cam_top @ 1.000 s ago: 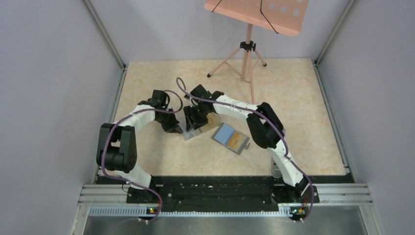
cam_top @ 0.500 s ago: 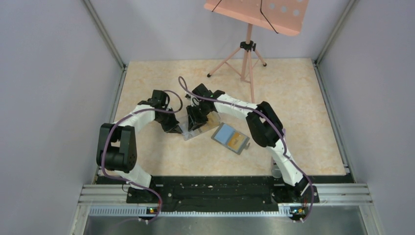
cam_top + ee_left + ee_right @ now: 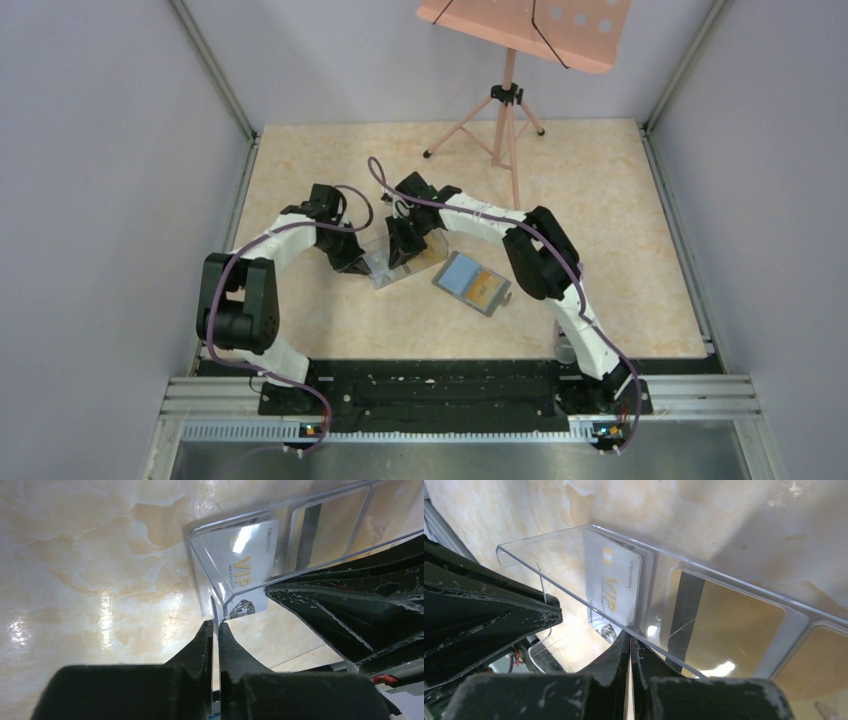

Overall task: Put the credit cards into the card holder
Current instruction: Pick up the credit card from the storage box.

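Observation:
A clear plastic box (image 3: 398,265) lies mid-table holding credit cards: a white VIP card (image 3: 616,585) at its end and gold cards (image 3: 729,630) beside it. My left gripper (image 3: 215,625) is shut on the box's end wall. The right gripper (image 3: 630,642) reaches into the box at its long wall. It is shut. The card holder (image 3: 470,282) lies open to the right of the box, grey-blue with an orange card (image 3: 485,290) on it. The VIP card (image 3: 245,555) also shows in the left wrist view.
A music stand's tripod (image 3: 505,110) stands at the back of the table, its pink desk (image 3: 530,25) overhead. Grey walls close in both sides. The right arm's black fingers (image 3: 350,605) fill the right of the left wrist view.
The right gripper's fingers have closed inside the clear box. The left gripper stays clamped on the box wall, and the box has shifted slightly.

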You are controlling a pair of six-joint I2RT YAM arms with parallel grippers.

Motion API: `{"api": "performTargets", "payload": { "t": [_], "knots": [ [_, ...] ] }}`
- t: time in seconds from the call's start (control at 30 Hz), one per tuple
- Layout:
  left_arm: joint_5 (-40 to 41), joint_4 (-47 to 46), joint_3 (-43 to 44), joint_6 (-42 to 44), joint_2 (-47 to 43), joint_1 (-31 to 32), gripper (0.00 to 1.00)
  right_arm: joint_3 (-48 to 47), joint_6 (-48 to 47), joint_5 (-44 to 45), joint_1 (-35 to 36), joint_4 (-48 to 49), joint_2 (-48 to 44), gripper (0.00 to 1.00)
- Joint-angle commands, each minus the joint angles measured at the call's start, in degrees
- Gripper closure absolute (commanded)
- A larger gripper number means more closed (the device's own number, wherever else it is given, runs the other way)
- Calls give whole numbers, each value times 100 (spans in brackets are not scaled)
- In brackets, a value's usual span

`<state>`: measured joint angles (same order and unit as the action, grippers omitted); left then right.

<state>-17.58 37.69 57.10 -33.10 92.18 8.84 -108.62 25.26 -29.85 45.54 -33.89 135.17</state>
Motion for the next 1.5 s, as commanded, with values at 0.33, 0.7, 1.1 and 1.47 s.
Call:
{"api": "performTargets", "payload": {
  "t": [0.33, 0.7, 1.1, 1.47],
  "knots": [
    [-238, 146, 210, 168, 8, 118, 100, 438, 879, -1380, 193, 1539, -341, 97],
    [-256, 151, 253, 182, 70, 127, 100, 419, 924, -1545, 204, 1578, -96, 80],
    [-209, 229, 344, 230, 105, 134, 100, -97, 232, -841, 248, 502, 239, 68],
    [202, 240, 342, 96, -128, 13, 100, -452, -74, -488, 253, 59, -183, 100]
  ]
}}
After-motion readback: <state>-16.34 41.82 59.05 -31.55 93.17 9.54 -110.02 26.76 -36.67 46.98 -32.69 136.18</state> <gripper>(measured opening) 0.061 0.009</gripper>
